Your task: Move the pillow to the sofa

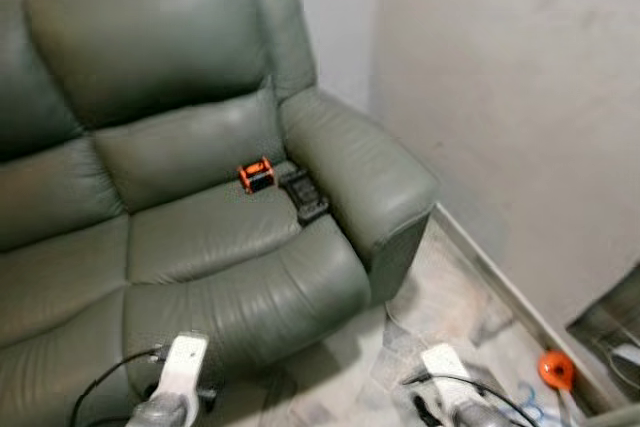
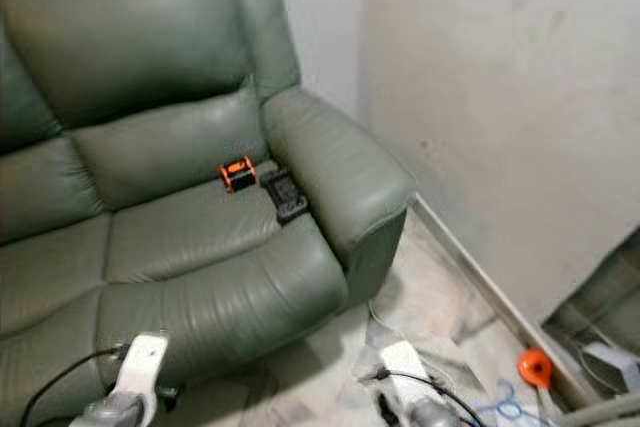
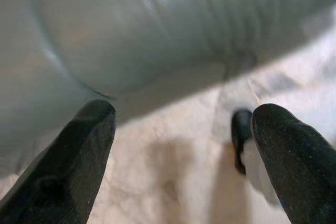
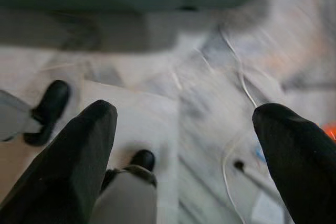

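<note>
**Green sofa in a corner, both arms low and empty**

Sofa (image 1: 200,237): dark green leather, two seats visible, padded backrest, broad armrest (image 1: 365,172) on the robot's right. It stands close to a pale wall (image 1: 500,97), which meets the floor at a skirting strip.

On the seat, near the armrest: a small orange-and-black object (image 1: 256,176) lying at the foot of the backrest; just beside it, a black flat device (image 1: 304,195) tucked against the armrest's inner side. What either is cannot be told.

Pillow: cannot be made out in any view; its place cannot be told.

Floor (image 1: 450,307): pale, mottled tile, with thin cables trailing across it. An orange round object (image 1: 556,369) lies near the skirting to the right, with blue cord beside it.

Left gripper (image 3: 184,145): low in front of the sofa's front edge, over the floor. Jaws spread wide, nothing between them. In the left wrist view the sofa's rounded underside bulges above the fingers (image 3: 79,156), and a black foot shows by the far finger.

Right gripper (image 4: 184,150): low over the floor, right of the sofa. Jaws spread wide, empty. The right wrist view is blurred; it shows cables, pale tile and the robot's black feet.
</note>
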Robot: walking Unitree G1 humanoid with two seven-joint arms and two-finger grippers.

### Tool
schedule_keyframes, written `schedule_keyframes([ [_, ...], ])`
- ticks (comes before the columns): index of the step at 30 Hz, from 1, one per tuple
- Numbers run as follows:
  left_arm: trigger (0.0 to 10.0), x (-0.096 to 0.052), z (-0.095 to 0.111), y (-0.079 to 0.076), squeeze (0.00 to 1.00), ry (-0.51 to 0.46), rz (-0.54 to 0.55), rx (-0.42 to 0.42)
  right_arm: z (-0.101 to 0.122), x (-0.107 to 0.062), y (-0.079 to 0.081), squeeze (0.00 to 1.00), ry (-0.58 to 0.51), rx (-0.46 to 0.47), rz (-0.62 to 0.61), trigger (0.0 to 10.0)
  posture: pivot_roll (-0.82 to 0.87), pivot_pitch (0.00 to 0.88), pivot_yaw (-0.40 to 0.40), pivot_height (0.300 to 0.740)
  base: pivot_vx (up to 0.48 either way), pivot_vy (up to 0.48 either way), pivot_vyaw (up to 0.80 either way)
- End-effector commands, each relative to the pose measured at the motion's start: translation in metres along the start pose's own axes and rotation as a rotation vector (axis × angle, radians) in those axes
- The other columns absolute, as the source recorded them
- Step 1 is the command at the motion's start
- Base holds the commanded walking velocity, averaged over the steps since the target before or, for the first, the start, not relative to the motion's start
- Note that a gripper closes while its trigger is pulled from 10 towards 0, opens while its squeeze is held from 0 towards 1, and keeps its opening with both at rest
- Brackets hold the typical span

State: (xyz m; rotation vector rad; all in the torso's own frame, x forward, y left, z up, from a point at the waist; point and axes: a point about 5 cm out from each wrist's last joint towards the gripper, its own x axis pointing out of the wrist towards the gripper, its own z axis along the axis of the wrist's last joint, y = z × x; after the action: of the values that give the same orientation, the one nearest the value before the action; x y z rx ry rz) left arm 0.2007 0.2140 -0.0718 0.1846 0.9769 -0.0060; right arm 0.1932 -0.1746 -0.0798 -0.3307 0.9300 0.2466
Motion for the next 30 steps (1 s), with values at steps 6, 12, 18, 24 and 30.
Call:
schedule_keyframes([
  [6,10.0,-0.0005,-0.0047,-0.0006,0.00,0.014,0.001,0.006,-0.0022,-0.0008,-0.0031,0.00,0.005,-0.015,-0.001,10.0,-0.03,0.000,0.082,0.740,0.000,0.000,0.80],
  [12,10.0,-0.0005,-0.0050,-0.0010,0.00,0.015,0.004,-0.006,-0.0024,-0.0009,-0.0034,0.00,0.005,-0.021,0.000,10.0,-0.03,0.000,0.079,0.740,0.000,0.000,0.80],
  [18,10.0,-0.0004,-0.0049,-0.0010,0.00,0.017,0.007,0.000,-0.0027,-0.0011,-0.0048,0.00,0.007,-0.029,-0.001,10.0,-0.03,0.000,0.077,0.740,0.000,0.000,0.80],
  [24,10.0,-0.0006,-0.0064,-0.0001,0.00,0.025,0.009,-0.023,-0.0029,-0.0011,-0.0046,0.00,0.007,-0.033,0.000,10.0,-0.03,0.000,0.078,0.740,0.000,0.000,0.80],
  [30,10.0,-0.0007,-0.0070,0.0004,0.00,0.029,0.011,-0.008,-0.0029,-0.0011,-0.0045,0.00,0.007,-0.032,0.001,10.0,-0.03,0.000,0.078,0.740,0.000,0.000,0.80],
])
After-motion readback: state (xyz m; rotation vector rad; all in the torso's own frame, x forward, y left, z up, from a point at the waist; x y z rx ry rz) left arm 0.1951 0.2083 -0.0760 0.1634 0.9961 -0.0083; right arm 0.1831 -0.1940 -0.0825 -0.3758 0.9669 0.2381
